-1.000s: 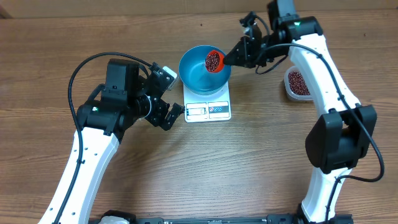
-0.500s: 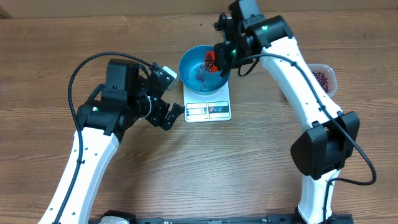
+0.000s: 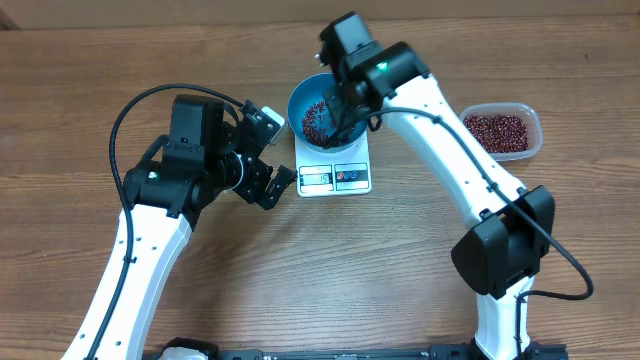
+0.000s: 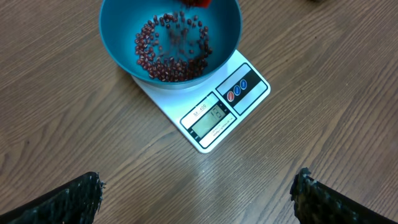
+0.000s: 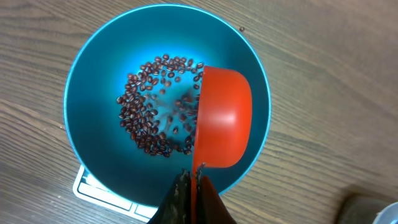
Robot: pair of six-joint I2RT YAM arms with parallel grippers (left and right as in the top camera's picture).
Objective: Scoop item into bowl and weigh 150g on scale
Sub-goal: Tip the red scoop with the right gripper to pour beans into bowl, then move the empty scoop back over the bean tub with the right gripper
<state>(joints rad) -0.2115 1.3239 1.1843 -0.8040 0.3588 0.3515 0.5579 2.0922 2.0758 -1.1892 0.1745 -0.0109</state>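
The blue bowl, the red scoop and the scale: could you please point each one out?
blue bowl [image 5: 93,81], right wrist view, bare inner wall.
red scoop [image 5: 224,118], right wrist view, back of its cup.
scale [image 4: 208,119], left wrist view, its display.

There was one blue bowl [image 4: 118,37], one scale [image 4: 214,118], one red scoop [image 5: 224,118], one tub [image 3: 537,125], two robot arms [image 3: 140,250] [image 3: 455,150] and lots of beans [image 4: 168,56]
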